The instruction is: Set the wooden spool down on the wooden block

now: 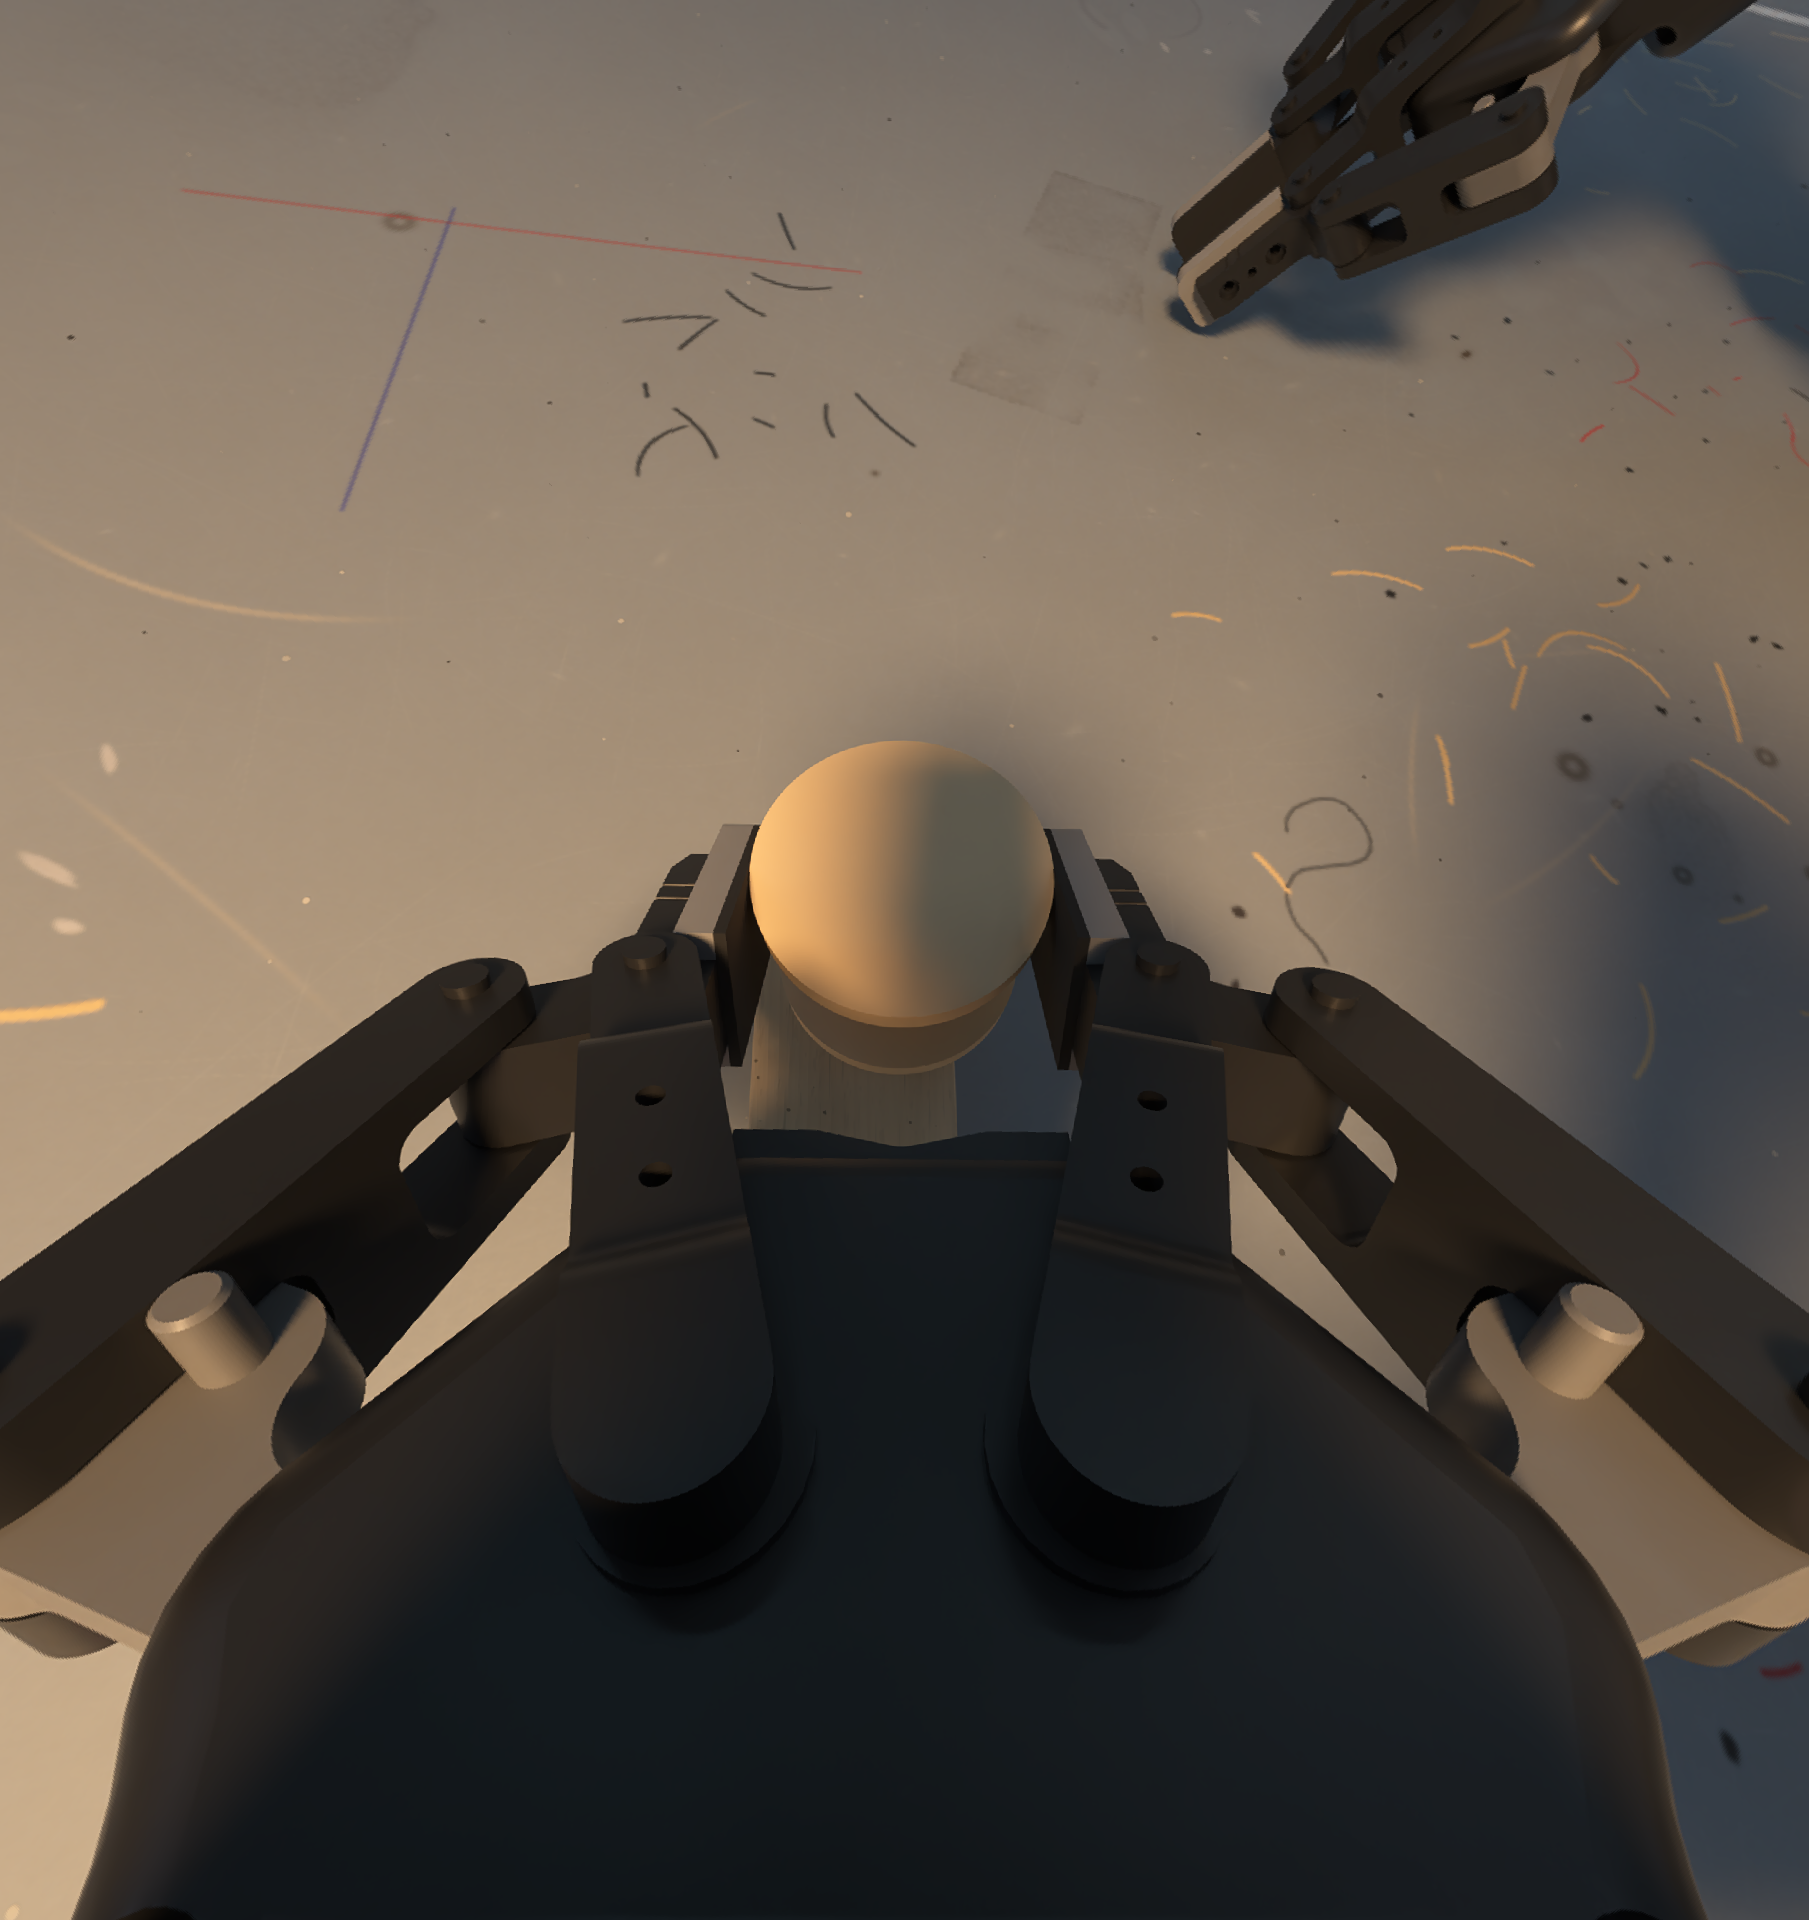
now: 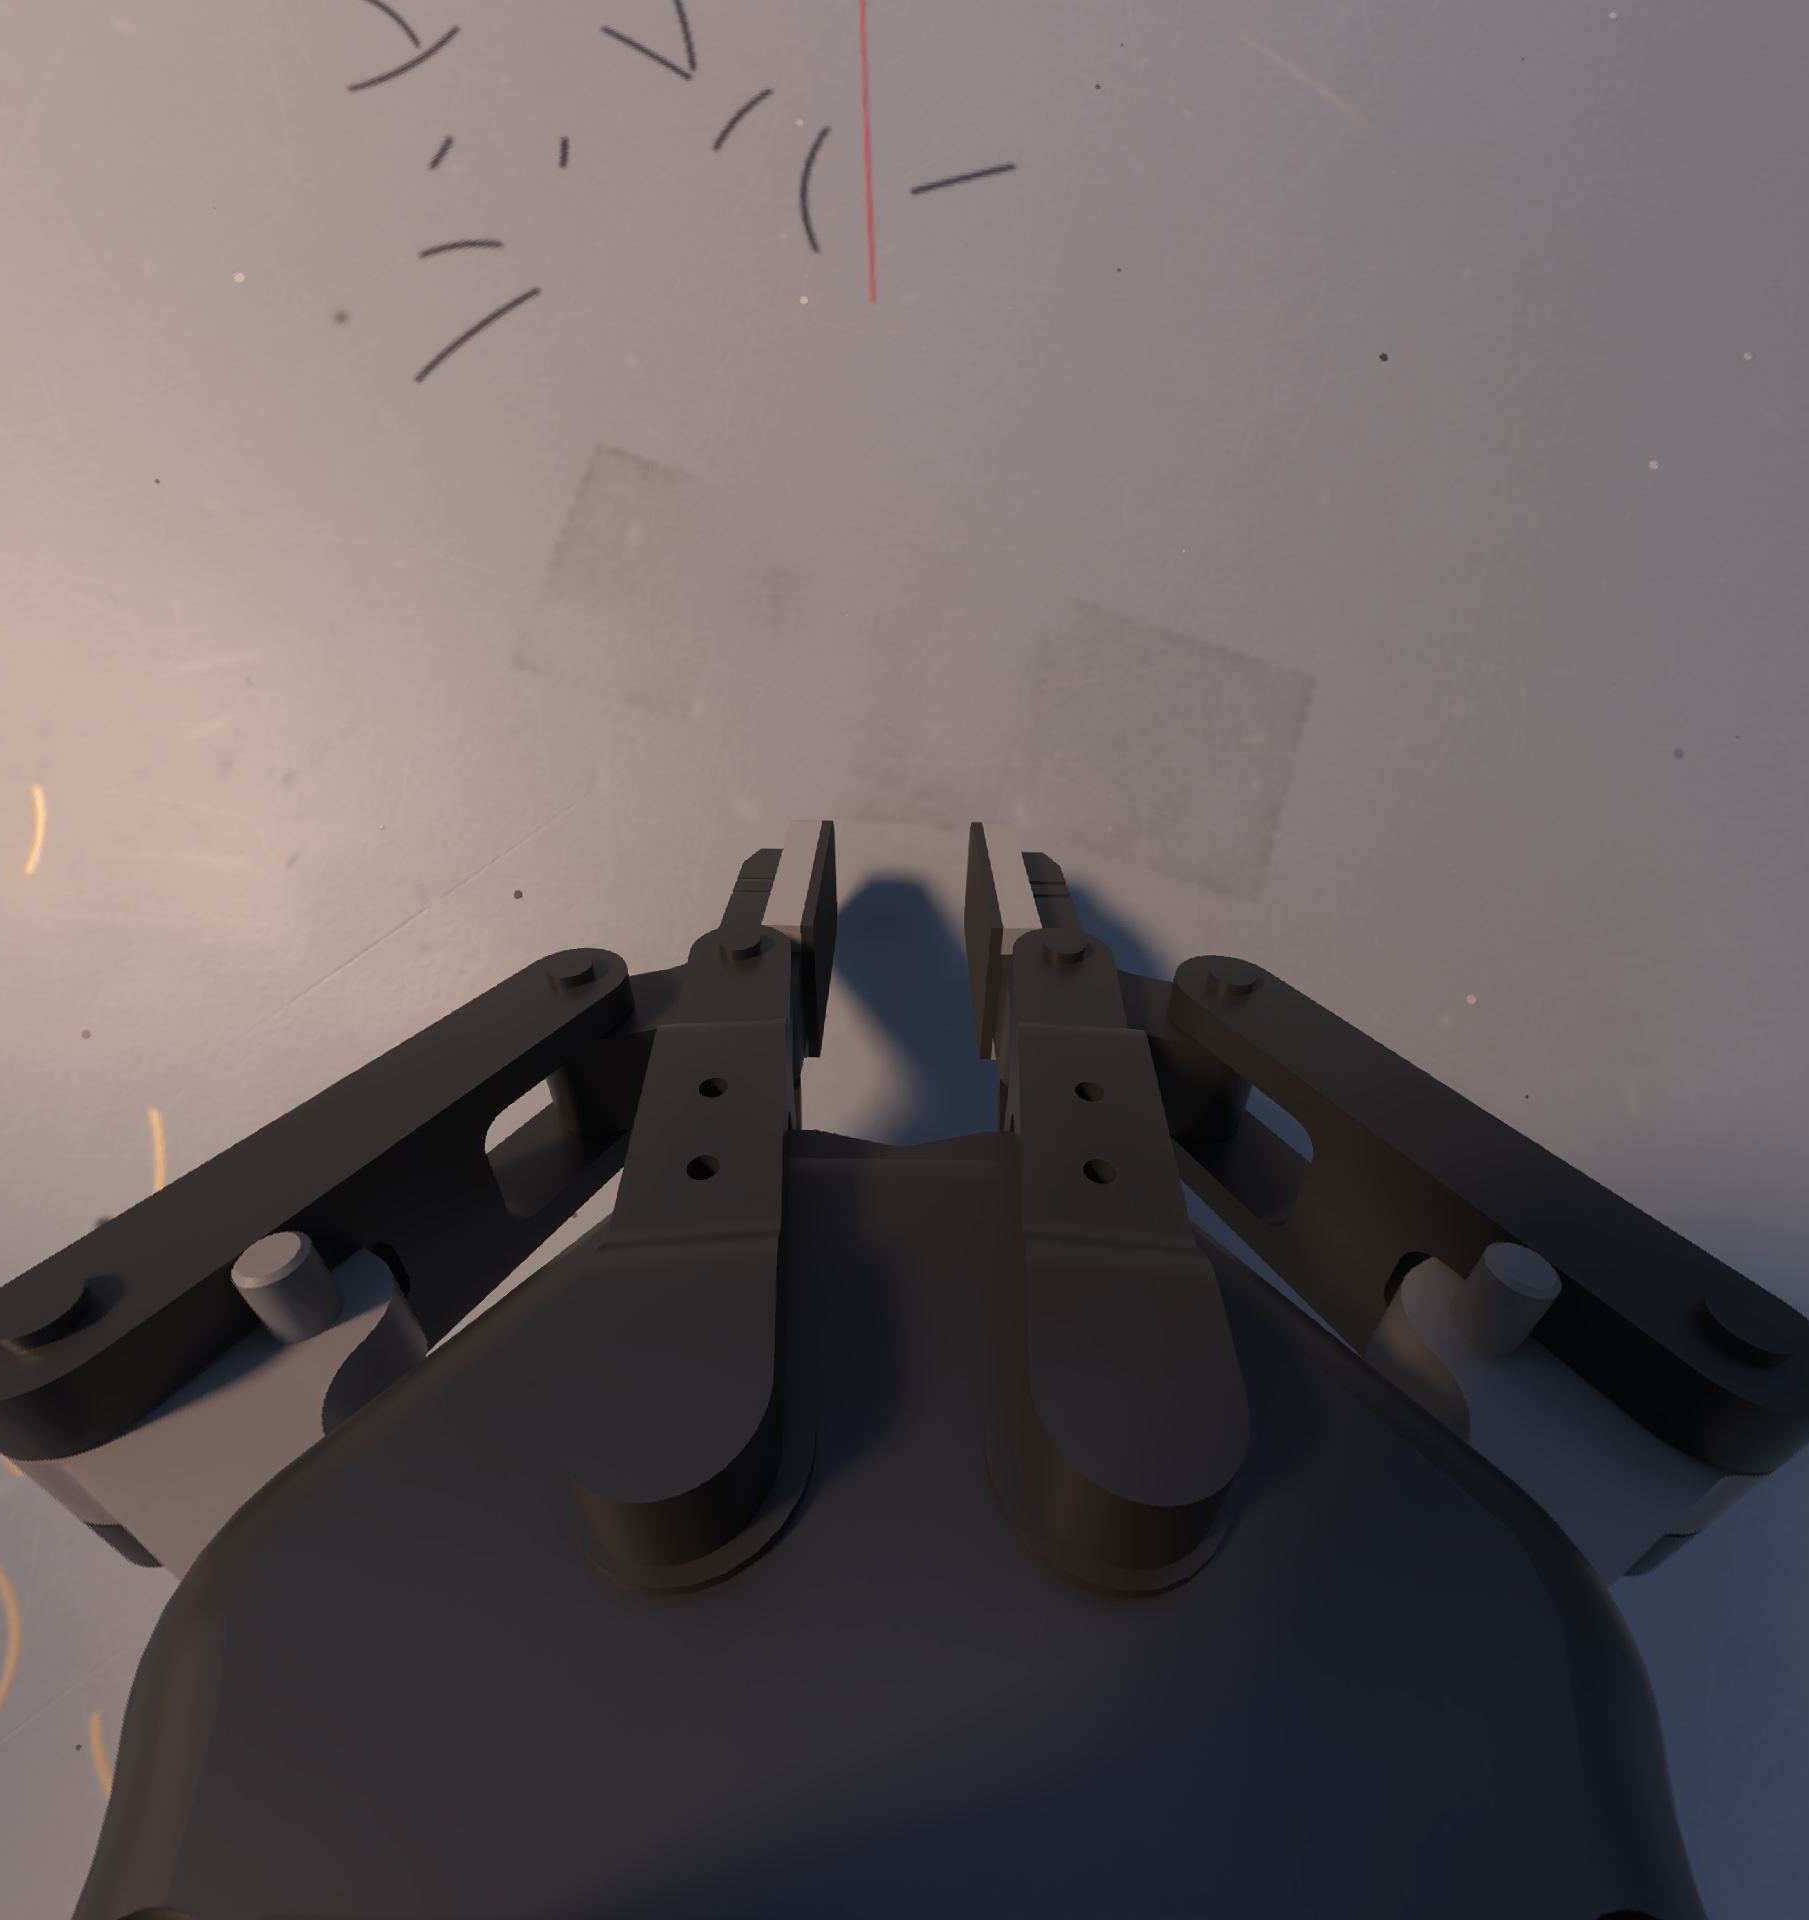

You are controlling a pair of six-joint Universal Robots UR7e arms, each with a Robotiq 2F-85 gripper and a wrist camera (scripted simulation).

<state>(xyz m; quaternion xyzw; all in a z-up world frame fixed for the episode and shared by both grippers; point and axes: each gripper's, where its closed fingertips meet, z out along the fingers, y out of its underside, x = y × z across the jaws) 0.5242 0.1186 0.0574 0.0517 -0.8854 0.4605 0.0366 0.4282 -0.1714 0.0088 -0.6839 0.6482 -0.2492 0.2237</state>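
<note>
In the left wrist view my left gripper [image 1: 900,883] is shut on the wooden spool [image 1: 900,914], one pad on each side of its round upper flange. I look down on the spool's end; a second flange shows just beneath. A pale wooden block [image 1: 848,1101] shows under the spool between my fingers, mostly hidden; I cannot tell if spool and block touch. My right gripper [image 2: 900,862] is empty, its fingers a narrow gap apart, close above the table. It also shows in the left wrist view [image 1: 1217,291] at the far upper right, tips at the table surface.
The grey table [image 1: 464,675] bears black, orange and red scribbles, a red line [image 2: 869,156] and faint rectangular patches [image 2: 1170,748]. The edge of a teal object shows at the far right of the left wrist view.
</note>
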